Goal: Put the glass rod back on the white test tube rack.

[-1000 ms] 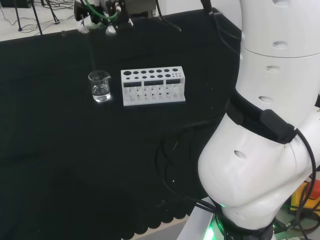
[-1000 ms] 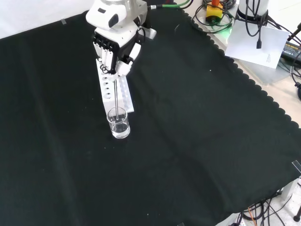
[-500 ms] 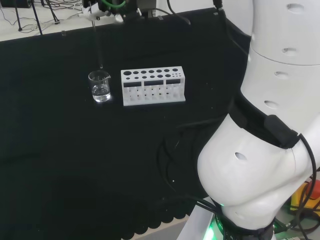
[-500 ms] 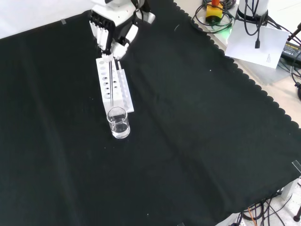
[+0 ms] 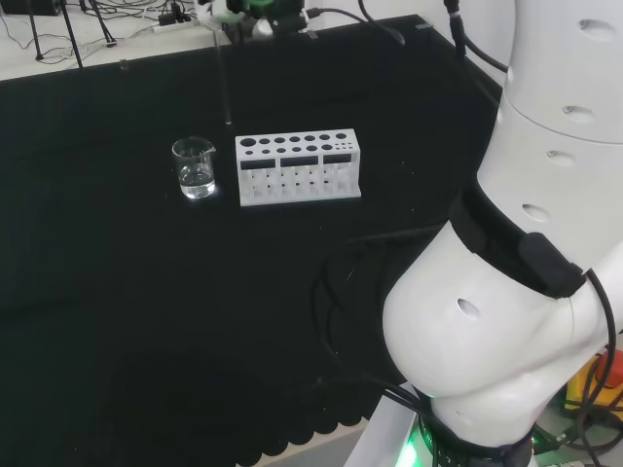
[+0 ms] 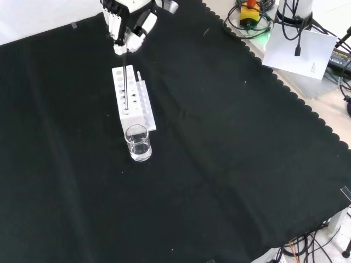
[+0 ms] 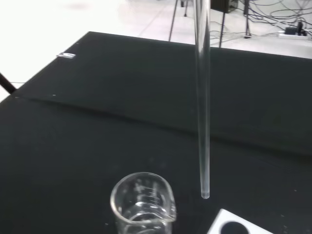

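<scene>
The hand [image 6: 126, 22] is shut on a clear glass rod [image 6: 126, 82] and holds it upright. In the head view the hand [image 5: 243, 10] is at the top edge, and the rod [image 5: 225, 83] hangs down with its tip in the air between the beaker [image 5: 195, 167] and the left end of the white test tube rack [image 5: 298, 165]. In the front view the rod hangs over the rack [image 6: 117, 96], farther off than the beaker [image 6: 138, 143]. The wrist view shows the rod [image 7: 202, 97] with its tip beside the beaker's rim [image 7: 144, 204] and near a rack corner [image 7: 234, 226].
The small glass beaker holds a little clear liquid. The arm's big white links [image 5: 516, 292] stand at the right of the head view. Cables and a sheet of paper [image 6: 299, 52] lie beyond the cloth's scalloped edge in the front view.
The hand has risen and moved right in the head view, lifting the rod out of the beaker. The rod's tip now hangs by the rack's end.
</scene>
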You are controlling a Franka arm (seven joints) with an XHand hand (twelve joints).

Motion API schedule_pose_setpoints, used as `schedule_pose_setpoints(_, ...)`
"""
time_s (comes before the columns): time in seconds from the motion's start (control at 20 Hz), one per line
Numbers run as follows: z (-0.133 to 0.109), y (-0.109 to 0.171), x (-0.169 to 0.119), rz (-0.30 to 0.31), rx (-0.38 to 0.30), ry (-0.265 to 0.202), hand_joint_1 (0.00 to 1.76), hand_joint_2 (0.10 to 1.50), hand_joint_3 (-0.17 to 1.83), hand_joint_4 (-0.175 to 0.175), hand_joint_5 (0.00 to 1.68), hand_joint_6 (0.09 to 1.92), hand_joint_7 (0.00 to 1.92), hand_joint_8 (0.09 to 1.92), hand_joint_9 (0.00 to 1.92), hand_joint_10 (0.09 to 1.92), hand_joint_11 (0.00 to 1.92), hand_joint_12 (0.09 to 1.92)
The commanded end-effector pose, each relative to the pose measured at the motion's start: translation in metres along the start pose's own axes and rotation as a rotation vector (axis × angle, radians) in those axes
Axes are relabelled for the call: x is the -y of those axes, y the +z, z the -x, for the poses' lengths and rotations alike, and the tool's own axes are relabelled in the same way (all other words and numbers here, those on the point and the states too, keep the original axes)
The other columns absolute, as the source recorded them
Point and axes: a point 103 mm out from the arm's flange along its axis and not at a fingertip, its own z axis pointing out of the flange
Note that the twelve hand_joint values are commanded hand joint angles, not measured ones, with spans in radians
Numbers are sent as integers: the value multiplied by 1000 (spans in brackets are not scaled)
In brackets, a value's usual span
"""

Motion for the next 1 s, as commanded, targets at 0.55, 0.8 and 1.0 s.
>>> schedule_pose_setpoints(0.55, 22, 18, 3, -19, -11, 24, 1310, 1105, -141, -175, 1147, 459, 1191, 970, 1599, 752, 1578, 768)
schedule_pose_setpoints(0.8, 29, 30, -2, -32, -15, 28, 1310, 1105, -140, -175, 1147, 458, 1190, 971, 1598, 753, 1578, 769)
schedule_pose_setpoints(1.0, 32, 36, -7, -40, -16, 31, 1310, 1104, -139, -175, 1147, 459, 1191, 971, 1598, 754, 1577, 769)
